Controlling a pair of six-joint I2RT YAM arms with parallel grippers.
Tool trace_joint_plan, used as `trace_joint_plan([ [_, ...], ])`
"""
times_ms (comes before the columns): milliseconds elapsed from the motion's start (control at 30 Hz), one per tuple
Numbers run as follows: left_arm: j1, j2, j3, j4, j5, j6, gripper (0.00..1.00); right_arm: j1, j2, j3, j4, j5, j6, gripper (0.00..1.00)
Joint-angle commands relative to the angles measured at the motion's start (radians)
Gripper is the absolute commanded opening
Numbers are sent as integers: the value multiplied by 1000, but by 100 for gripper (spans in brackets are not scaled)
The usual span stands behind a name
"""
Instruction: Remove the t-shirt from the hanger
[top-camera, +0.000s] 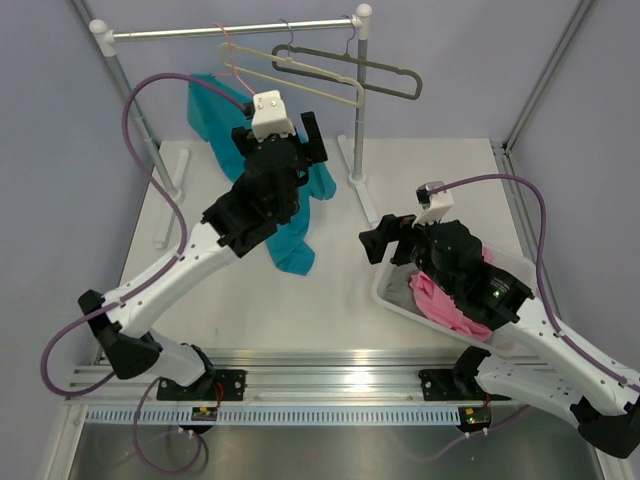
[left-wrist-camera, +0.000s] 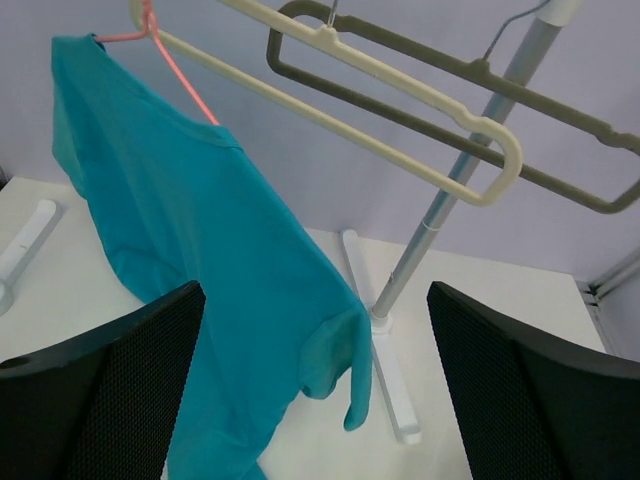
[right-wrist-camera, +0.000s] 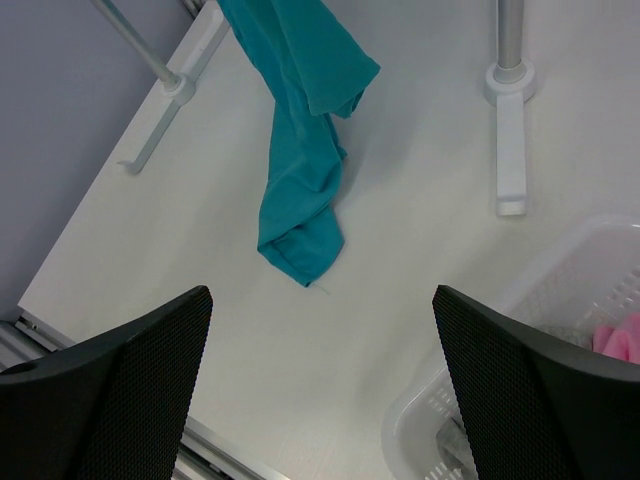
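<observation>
White table (top-camera: 330, 300), pale walls, clothes rail (top-camera: 170, 32) across the top of the overhead view. Upper left: hanger (left-wrist-camera: 180, 75), thin pink wire, hooked on the rail. The t-shirt (left-wrist-camera: 220, 250) is on it, wire running into the neck opening. Shirt hangs skewed, slopes down toward frame centre, and its lower end lies bunched on the table.

Left gripper (top-camera: 278, 137) is up near the rail, close in front of the shirt. Jaws spread wide, nothing between them, no contact with the cloth that I can see.

Centre top: beige hanger (top-camera: 300, 75) and dark grey hanger (top-camera: 370, 65), both bare, on the same rail.

Right gripper (right-wrist-camera: 322, 295) hovers high over the table, right of centre. Jaws spread wide, empty, well apart from the shirt.

Lower right: clear basket (top-camera: 520, 265) holding a pink cloth (top-camera: 445, 305) and a grey cloth (top-camera: 405, 290).

Progress: early. No grasp made, shirt not off the hanger. Left to do, as I judge it: take hold of the shirt near the collar or shoulder, slide it off the wire, bring it clear.
</observation>
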Motion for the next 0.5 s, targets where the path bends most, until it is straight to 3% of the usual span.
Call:
trace_joint_plan([
  [0,32,87,122,-33,-52,-44,94,10,-29,1,18,13,-33,99],
  [267,161,215,160,-47,-11,-156,87,10,-27,13,0,-9,-33,99],
  [467,232,264,141,-4,46,-118,85,8,-38,15,-2,-21,-35,99],
])
